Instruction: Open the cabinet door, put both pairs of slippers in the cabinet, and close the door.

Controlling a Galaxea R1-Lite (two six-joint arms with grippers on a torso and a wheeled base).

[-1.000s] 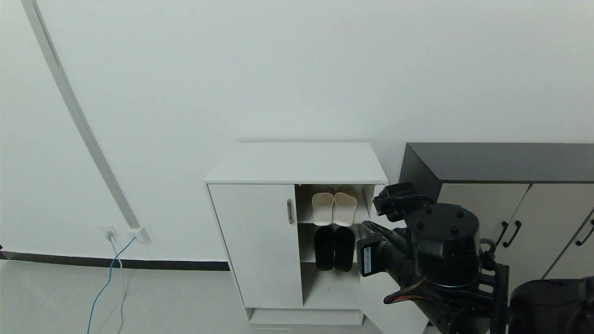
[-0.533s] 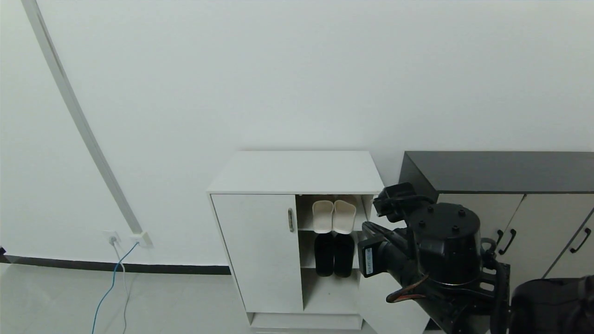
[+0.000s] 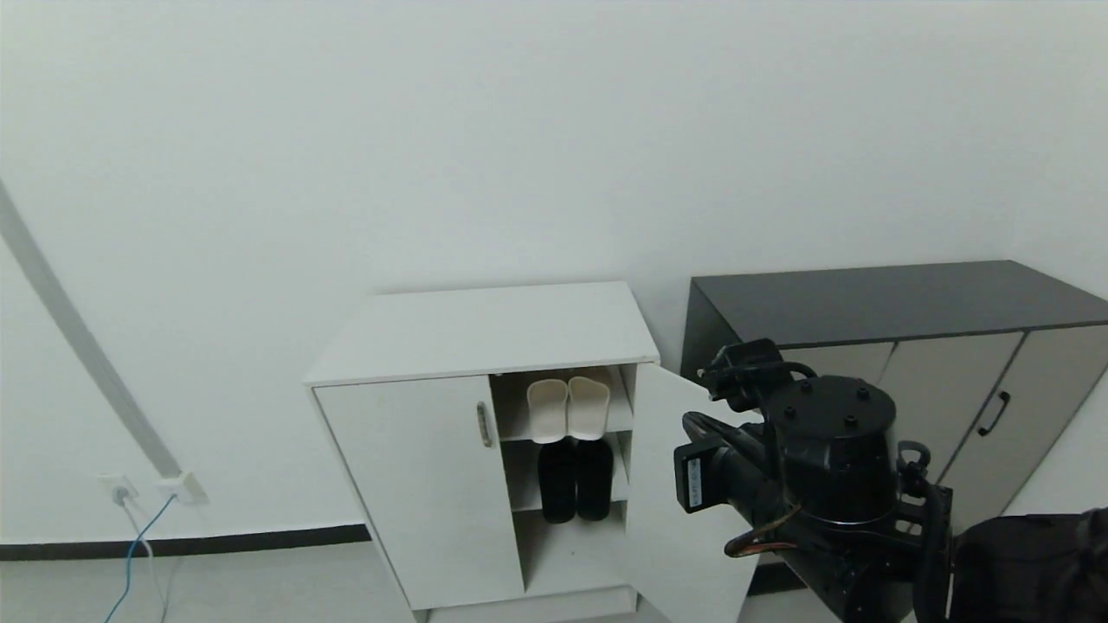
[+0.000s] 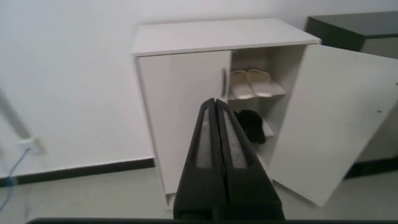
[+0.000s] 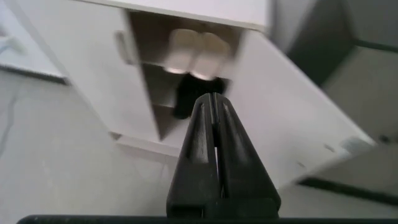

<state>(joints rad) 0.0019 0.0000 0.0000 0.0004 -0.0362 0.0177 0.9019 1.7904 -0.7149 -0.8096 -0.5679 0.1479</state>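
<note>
Slippers: white pair (image 3: 569, 409) and black pair (image 3: 574, 478) both shelved inside cabinet (image 3: 485, 333). Its door (image 3: 679, 519) stands open; closing is outstanding. On left gripper (image 4: 216, 104) and right gripper (image 5: 213, 99), fingers pressed together, holding nothing.

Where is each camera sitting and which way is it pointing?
Head view: high on the robot, looking forward and down at the white cabinet; the right arm shows at lower right.
Left wrist view: behind the shut left gripper, facing the cabinet front.
Right wrist view: behind the shut right gripper, looking down at the open door.
All share the beige slippers on the top shelf.
</note>
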